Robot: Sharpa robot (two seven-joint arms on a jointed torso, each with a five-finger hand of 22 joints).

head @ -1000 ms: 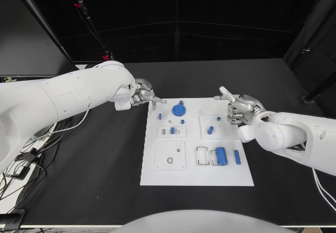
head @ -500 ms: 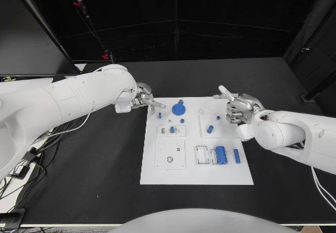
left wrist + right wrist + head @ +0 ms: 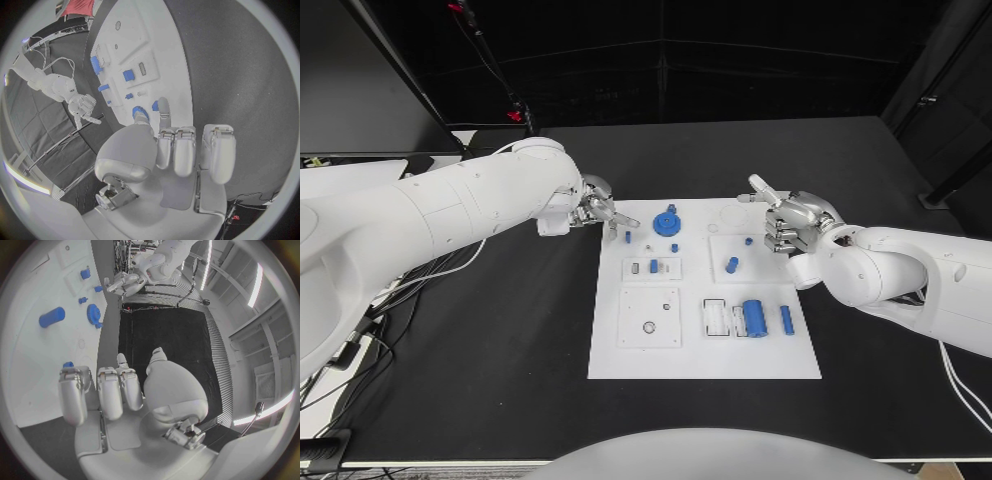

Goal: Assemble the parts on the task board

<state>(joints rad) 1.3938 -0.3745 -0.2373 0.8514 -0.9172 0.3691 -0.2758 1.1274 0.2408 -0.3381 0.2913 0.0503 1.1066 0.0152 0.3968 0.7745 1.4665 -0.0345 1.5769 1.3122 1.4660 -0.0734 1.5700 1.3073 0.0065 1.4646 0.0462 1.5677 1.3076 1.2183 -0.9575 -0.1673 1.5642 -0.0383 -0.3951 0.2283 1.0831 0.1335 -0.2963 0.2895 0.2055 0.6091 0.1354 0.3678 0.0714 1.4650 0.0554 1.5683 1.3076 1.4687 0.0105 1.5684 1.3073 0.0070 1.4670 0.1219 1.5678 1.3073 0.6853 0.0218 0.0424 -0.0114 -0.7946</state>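
Observation:
The white task board (image 3: 705, 352) lies mid-table with blue parts on it: a gear (image 3: 669, 225), small pegs (image 3: 731, 266) and a large cylinder (image 3: 756, 318). My left hand (image 3: 596, 210) hovers at the board's far left corner, fingers curled with one pointing toward the gear, nothing in it. My right hand (image 3: 790, 222) sits over the board's far right edge, fingers curled and one raised, also holding nothing. The left wrist view shows my own hand (image 3: 181, 150) above the board (image 3: 134, 55) near the gear (image 3: 139, 112). In the right wrist view, curled fingers (image 3: 103, 390) hang over the board (image 3: 37, 350).
Black table (image 3: 488, 350) surrounds the board. Cables (image 3: 380, 290) trail off the table's left side. Recessed sockets (image 3: 651, 328) and a white holder (image 3: 717, 320) sit in the board's near half.
My left hand has drifted slightly nearer along the board's far left corner. The right hand has hardly moved.

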